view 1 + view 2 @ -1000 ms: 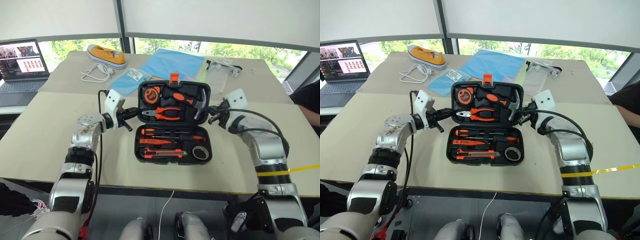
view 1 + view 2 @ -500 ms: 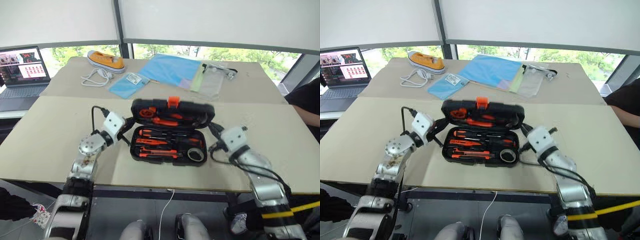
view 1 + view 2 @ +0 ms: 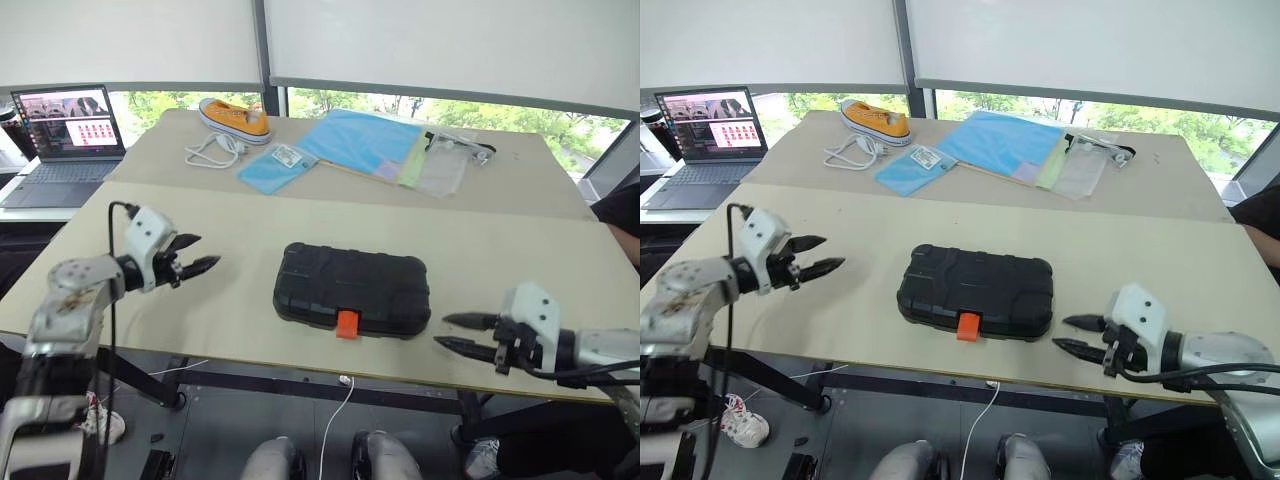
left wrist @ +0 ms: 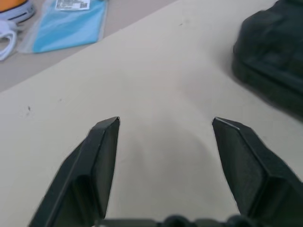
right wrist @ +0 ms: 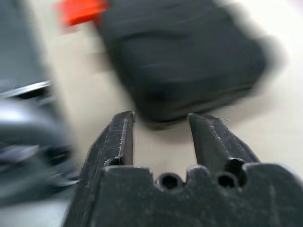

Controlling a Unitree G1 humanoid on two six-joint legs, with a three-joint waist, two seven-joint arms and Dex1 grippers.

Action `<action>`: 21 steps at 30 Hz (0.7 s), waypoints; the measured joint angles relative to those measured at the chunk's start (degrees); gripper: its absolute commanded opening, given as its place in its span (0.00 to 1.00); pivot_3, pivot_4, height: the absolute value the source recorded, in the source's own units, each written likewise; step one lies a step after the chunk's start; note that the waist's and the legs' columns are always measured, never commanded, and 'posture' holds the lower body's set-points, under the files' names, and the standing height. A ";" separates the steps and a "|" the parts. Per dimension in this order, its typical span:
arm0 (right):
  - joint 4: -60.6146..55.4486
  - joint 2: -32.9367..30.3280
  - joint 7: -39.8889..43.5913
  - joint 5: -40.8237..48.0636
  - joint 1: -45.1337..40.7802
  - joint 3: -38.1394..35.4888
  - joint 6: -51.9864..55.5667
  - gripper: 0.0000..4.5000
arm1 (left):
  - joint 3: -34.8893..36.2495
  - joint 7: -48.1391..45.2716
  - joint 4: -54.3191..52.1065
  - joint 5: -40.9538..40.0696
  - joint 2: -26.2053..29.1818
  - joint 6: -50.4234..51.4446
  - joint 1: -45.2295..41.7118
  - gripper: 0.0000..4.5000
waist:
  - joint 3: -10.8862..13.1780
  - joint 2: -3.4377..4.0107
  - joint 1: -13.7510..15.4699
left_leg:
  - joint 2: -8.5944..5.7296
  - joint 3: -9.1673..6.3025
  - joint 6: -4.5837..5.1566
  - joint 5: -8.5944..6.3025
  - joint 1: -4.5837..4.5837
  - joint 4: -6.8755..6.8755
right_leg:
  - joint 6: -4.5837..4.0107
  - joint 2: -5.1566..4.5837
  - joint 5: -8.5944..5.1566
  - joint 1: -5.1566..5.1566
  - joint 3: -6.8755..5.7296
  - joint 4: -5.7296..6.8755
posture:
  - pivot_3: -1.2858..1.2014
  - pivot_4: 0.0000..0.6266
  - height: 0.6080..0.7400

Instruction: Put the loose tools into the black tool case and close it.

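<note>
Black tool case (image 3: 352,289) lies shut mid-table (image 3: 240,230), orange latch (image 3: 347,323) facing the robot. Left tool (image 3: 196,253) and right tool (image 3: 462,334) flank it well apart, part open, empty: task looks done.

Office: laptop (image 3: 68,128) on tables (image 3: 240,240) by blinded windows (image 3: 450,45).

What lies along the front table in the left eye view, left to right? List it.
Left gripper → black case → right gripper.
</note>
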 measured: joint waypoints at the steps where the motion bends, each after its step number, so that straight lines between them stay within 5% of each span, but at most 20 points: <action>1: -0.22 0.02 0.24 -0.14 -0.03 0.77 0.00 0.09 | -1.63 -0.58 2.82 1.19 -1.33 -2.00 -2.72 0.31 | -0.01 -0.01 0.08 | -0.04 0.00 0.07 -0.04 -0.06 0.11 | 0.02 -0.01 0.03 0.00 0.00 0.00 | 0.52 0.24 0.84; 2: -0.63 0.03 0.31 -0.80 -0.32 2.08 -0.06 0.01 | -3.74 -1.34 7.51 3.05 -3.75 -5.00 -6.52 0.23 | -0.01 -0.01 0.13 | -0.06 0.02 0.16 -0.08 -0.14 0.26 | 0.00 -0.03 0.09 0.00 0.00 0.01 | 0.52 0.24 0.84; 5: -1.69 0.07 0.59 -3.63 -1.97 7.26 -0.54 0.00 | -9.55 -2.35 20.32 7.96 -10.48 -13.73 -15.54 0.01 | -0.02 -0.16 -0.15 | -0.18 0.12 0.36 -0.18 -0.41 0.47 | 0.01 -0.03 0.38 -0.09 -0.05 -0.14 | 0.52 0.24 0.84; 11: 0.06 2.43 -1.32 -9.41 -8.39 13.36 -1.38 0.00 | -14.18 -2.81 37.92 14.66 -17.75 -24.71 -26.39 0.01 | 0.09 -0.41 -1.69 | -0.17 0.22 0.46 -0.24 -0.60 0.45 | 0.12 0.02 0.53 -0.14 -0.18 -0.35 | 0.52 0.24 0.84; 15: 4.00 2.82 -2.58 -13.59 -10.49 15.12 -2.24 0.00 | -14.60 -8.35 40.48 15.67 -17.31 -29.63 -27.51 0.01 | 0.08 -0.41 -2.10 | -0.04 0.22 0.44 -0.24 -0.58 0.38 | 0.12 -0.03 0.52 -0.12 -0.23 -0.75 | 0.52 0.24 0.84; 21: 15.44 8.19 -10.59 -18.35 -18.26 13.91 -2.52 0.00 | -15.27 -28.55 34.21 13.46 -13.52 -29.44 -23.90 0.01 | 0.00 -0.25 -2.91 | -0.10 0.40 0.40 -0.24 -0.46 0.41 | 0.47 -0.33 0.36 -0.12 -0.13 -0.67 | 0.52 0.24 0.84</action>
